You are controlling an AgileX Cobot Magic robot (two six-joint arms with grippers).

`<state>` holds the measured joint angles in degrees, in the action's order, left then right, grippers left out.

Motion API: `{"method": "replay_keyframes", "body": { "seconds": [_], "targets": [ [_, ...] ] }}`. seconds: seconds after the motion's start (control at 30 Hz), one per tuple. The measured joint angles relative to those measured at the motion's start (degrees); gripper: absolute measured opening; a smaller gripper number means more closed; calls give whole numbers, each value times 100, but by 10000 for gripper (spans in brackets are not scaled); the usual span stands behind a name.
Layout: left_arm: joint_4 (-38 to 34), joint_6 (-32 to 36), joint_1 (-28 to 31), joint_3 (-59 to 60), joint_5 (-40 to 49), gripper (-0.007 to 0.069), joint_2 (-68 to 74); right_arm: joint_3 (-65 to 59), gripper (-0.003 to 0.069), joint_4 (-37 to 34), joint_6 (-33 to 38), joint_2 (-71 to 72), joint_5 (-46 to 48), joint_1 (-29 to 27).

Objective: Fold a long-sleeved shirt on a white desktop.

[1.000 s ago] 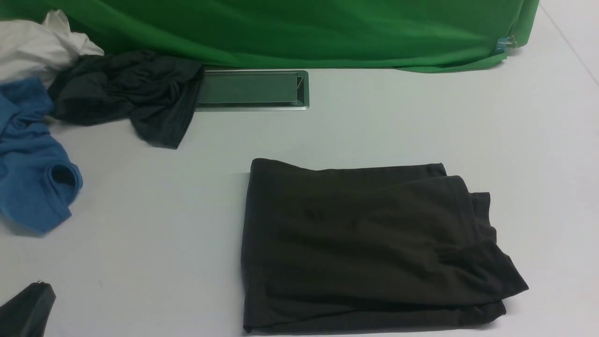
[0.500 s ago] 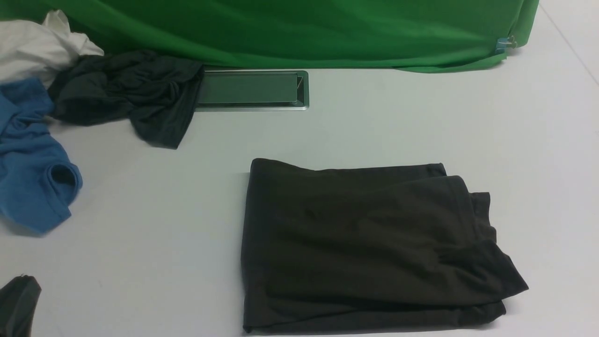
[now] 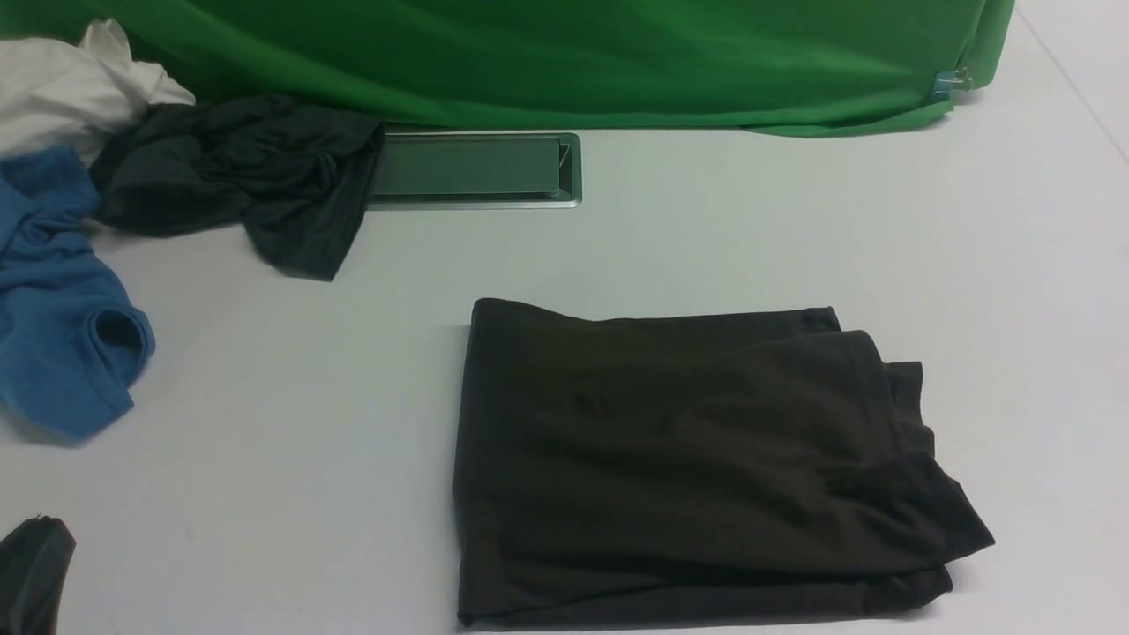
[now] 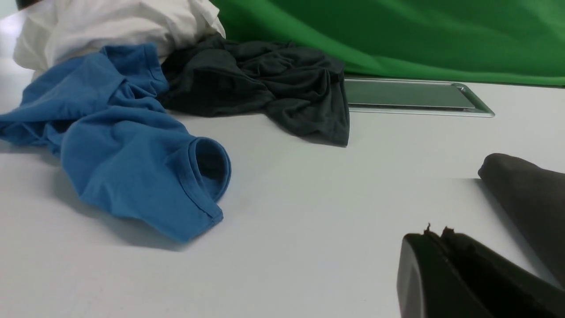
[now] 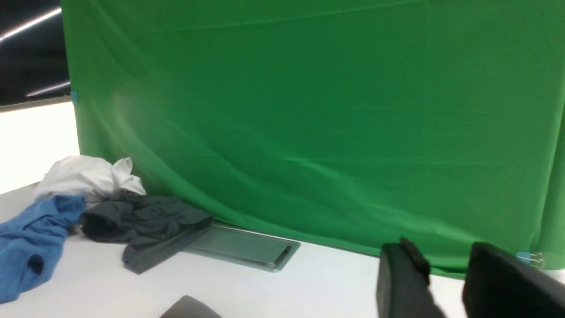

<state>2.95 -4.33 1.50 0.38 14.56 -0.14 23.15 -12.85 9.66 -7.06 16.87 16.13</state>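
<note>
White desktop (image 3: 706,238), folded shirt (image 3: 688,459), blue garment (image 3: 62,344) left, left gripper (image 4: 437,236) together, right gripper (image 5: 446,260) apart.

This looks like a staged robot-recording studio or lab rather than a home. A green cloth backdrop (image 3: 564,62) hangs along the far edge of a plain white surface (image 3: 750,229), fastened at its right corner with a small clip (image 3: 951,84). A silver-framed cable hatch (image 3: 476,169), the office-desk kind, is set into the surface. Loose garments lie heaped at the far left: white (image 3: 62,88), blue (image 3: 53,309) and dark grey (image 3: 238,176).
</note>
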Motion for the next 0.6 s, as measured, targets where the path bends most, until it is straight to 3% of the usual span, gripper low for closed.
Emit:
{"method": "replay_keyframes", "body": {
  "seconds": [0.3, 0.6],
  "targets": [
    [6, 3, 0, 0, -7, 18, 0, 0, 240, 0, 0, 0, 16, -1153],
    [6, 17, 0, 0, -7, 18, 0, -674, 240, 683, 219, 24, -373, -2181]
  ]
}}
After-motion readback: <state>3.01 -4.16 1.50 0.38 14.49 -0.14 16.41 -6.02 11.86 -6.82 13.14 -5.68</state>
